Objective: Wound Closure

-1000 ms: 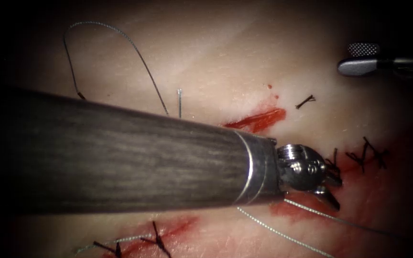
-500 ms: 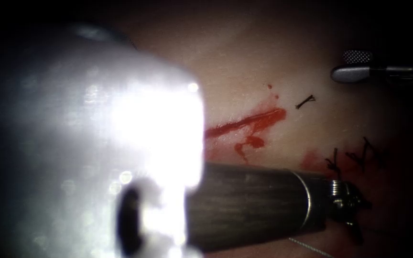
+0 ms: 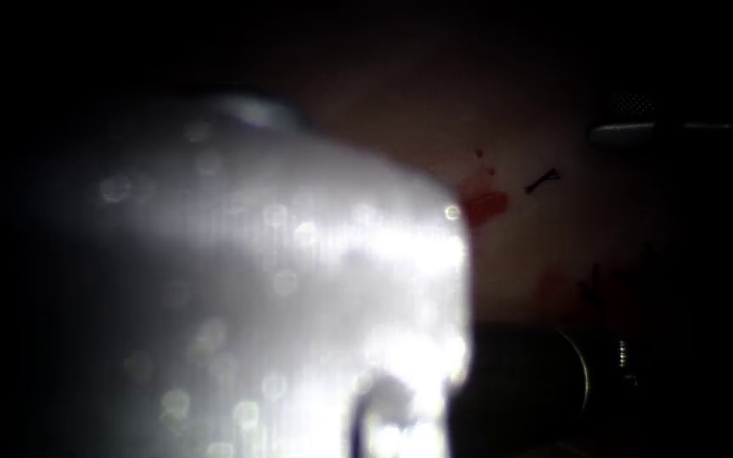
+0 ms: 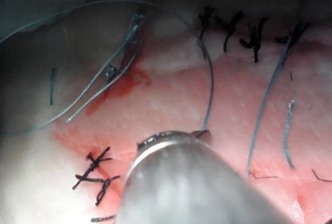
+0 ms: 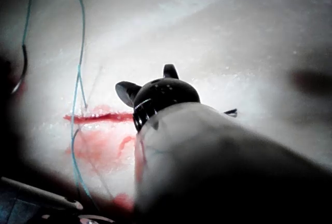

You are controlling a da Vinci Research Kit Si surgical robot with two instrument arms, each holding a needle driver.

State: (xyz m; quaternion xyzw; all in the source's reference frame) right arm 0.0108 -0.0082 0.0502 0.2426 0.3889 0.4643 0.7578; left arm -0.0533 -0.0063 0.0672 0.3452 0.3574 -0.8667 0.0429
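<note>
- Your right arm's dark steel needle driver (image 5: pixel 150 81) hangs over the pale pork tissue (image 5: pixel 218 32), jaws spread, grasping nothing.
- The jaws of your left arm's grey-shafted tool (image 4: pixel 199 135) are hidden; a blue-grey braided thread (image 4: pixel 211 79) runs to its tip.
- The red open cut (image 5: pixel 98 116) lies crosswise to the left of the right tool's head, seemingly unstitched.
- The needle can be made out at the left edge of the right wrist view.
- A bright blurred mass (image 3: pixel 256 280) blocks the endoscope, so any grasp likely calls for clear sight first.
</note>
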